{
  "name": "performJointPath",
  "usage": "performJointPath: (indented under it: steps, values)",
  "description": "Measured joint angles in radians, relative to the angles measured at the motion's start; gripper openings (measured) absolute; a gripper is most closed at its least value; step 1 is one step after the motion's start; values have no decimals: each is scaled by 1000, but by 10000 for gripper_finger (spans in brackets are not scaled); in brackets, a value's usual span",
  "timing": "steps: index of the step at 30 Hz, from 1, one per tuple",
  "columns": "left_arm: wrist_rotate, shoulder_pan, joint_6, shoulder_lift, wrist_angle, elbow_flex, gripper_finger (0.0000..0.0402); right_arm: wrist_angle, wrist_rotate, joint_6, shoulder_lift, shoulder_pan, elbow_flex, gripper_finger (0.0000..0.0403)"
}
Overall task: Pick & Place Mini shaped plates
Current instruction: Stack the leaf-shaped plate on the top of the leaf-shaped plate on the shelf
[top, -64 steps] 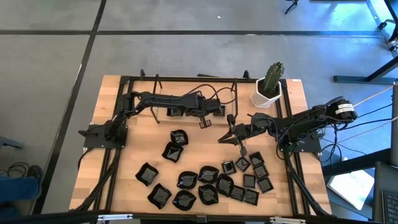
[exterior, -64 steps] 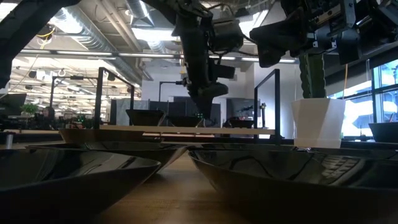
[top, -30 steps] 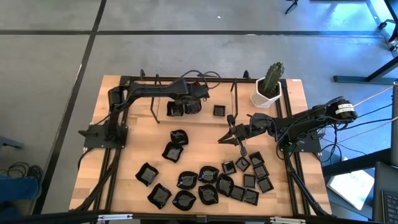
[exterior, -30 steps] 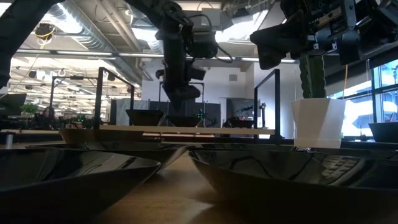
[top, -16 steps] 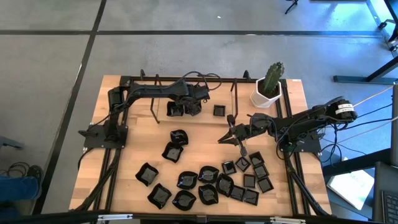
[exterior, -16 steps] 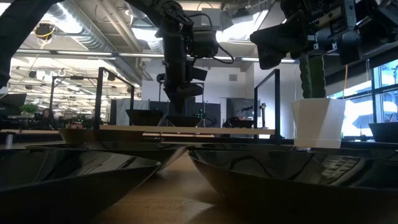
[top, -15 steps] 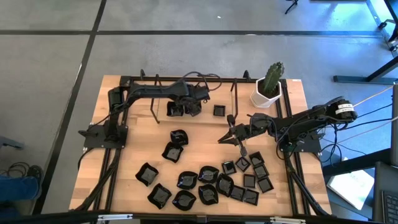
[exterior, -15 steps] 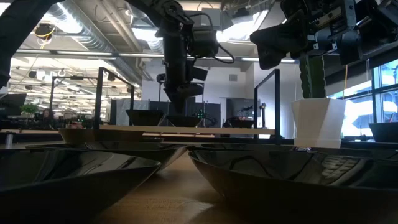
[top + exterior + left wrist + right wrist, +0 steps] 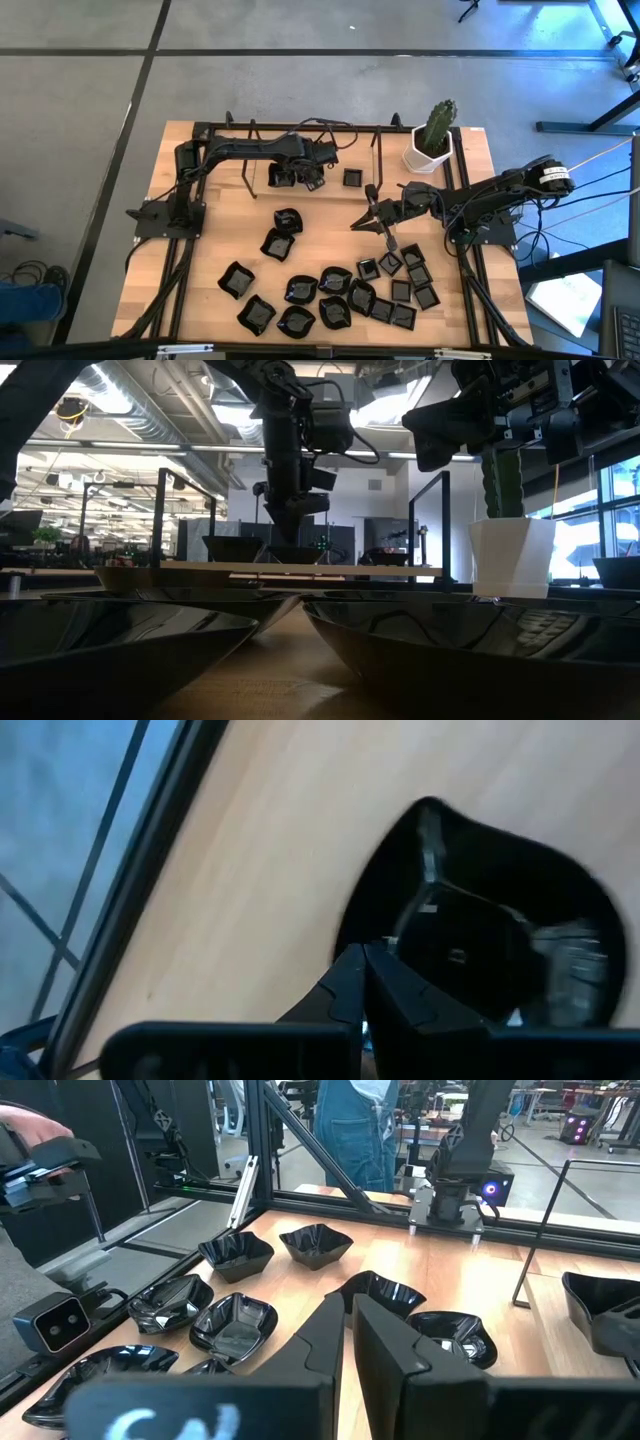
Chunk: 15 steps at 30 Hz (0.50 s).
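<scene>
Two dark arms work over a wooden tabletop [image 9: 215, 245] strewn with mini shaped plates [image 9: 330, 295], tiny glossy black dishes. From the low view most of the scene is blocked by the blurred rims of two near dishes, and the dishes farther back show only as dark edges. From above, the left hand [image 9: 310, 177] is largely masked by its own wrist and cables at the far side of the tabletop, among two or three dishes there; whether it touches one cannot be made out. Its wrist view shows the fingers [image 9: 345, 990] pressed together, empty, pointing down just above a rounded black dish [image 9: 500, 935] cut off by the picture's edge. The left arm reaches across from its base on the left, wrist bent downward. The right hand [image 9: 358, 223] hovers mid-tabletop, reaching in high from the right, its fingers [image 9: 330, 1320] nearly together with only a thin slit between, holding nothing. Beyond them lie several wavy-rimmed dishes. Most plates cluster along the near edge, square ones to the right. A white pot with a cactus [image 9: 432, 143] stands at the far right corner.
</scene>
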Motion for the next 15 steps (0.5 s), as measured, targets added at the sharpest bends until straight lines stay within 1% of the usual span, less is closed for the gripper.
performJointPath:
  steps: [7,15]
  values:
    - [6,-27,0,17,4,1,2,0,0,0,0,0,0,29]
    - [11,-31,0,23,7,0,1,0,0,0,0,0,0,29]
